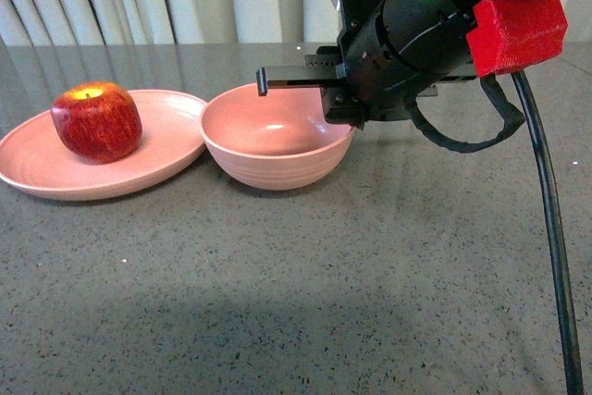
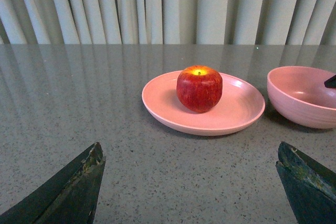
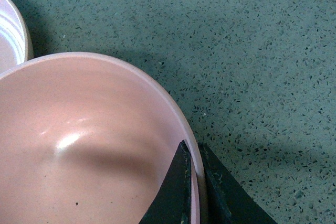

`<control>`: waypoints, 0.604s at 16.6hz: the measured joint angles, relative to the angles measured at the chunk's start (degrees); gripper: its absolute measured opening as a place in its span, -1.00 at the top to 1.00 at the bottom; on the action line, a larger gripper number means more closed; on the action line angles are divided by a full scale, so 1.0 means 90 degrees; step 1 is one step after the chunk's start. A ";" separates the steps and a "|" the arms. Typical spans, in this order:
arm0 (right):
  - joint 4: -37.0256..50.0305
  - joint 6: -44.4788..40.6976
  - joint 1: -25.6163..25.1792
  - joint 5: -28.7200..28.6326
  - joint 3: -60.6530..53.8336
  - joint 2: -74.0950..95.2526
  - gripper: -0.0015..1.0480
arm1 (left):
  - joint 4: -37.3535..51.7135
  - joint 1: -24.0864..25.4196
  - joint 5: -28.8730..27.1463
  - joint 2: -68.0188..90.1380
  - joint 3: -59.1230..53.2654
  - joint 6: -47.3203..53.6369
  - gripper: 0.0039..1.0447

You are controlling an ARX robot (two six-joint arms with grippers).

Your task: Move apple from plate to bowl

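1. Letting go of the bowl's rim is the step I judge to be in hand. The apple sits stem up on the plate (image 1: 37,173), at the left, and the bowl (image 1: 277,159) stands empty just beside that plate.
2. My right claw (image 1: 264,81) hangs over the bowl's mouth and points toward the plate. Its fingers (image 3: 173,192) are drawn almost together, with only a sliver between them, and I see the bowl's rim in their grip.
3. My left claw (image 2: 189,148) is spread wide and empty, low over the table (image 1: 370,275). It faces the apple squarely from well back.
4. To take the apple well with the right claw, I should:
   - carry it clear of the bowl's rim so I do not nudge the bowl;
   - spread it wider than the apple before closing in;
   - close it around the fruit's broadest part, not the sloping shoulder near the stem.
5. The fruit is round and smooth, so I expect it to roll if only one finger touches it.
6. Two things are hard to make out:
   - My left arm is missing from the front view.
   - I cannot tell whether the plate and bowl touch.
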 joint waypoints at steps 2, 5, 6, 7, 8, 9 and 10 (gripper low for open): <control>-0.0056 0.0049 0.0000 0.0002 0.0005 0.0000 0.77 | 0.0000 0.0000 0.0000 0.0000 0.0000 0.0000 -0.88; -0.0063 0.0051 0.0000 0.0029 0.0005 0.0000 0.17 | 0.0000 0.0000 0.0000 0.0000 0.0000 0.0000 -0.88; -0.0068 0.0051 -0.0010 0.0029 0.0005 -0.0007 0.03 | 0.0000 0.0000 0.0000 0.0000 0.0000 0.0000 -0.88; -0.0070 0.0051 -0.0010 0.0029 0.0005 -0.0010 -0.04 | 0.0000 0.0000 0.0000 0.0000 0.0000 0.0000 -0.88; -0.0070 0.0051 -0.0012 0.0027 0.0005 -0.0017 -0.11 | 0.0000 0.0000 0.0000 0.0000 0.0000 0.0000 -0.88; -0.0073 0.0051 -0.0012 0.0027 0.0005 -0.0022 -0.14 | 0.0000 0.0000 0.0000 0.0000 0.0000 0.0000 -0.88; -0.0070 0.0051 -0.0012 0.0024 0.0005 -0.0032 -0.21 | 0.0000 0.0000 0.0000 0.0000 0.0000 0.0000 -0.88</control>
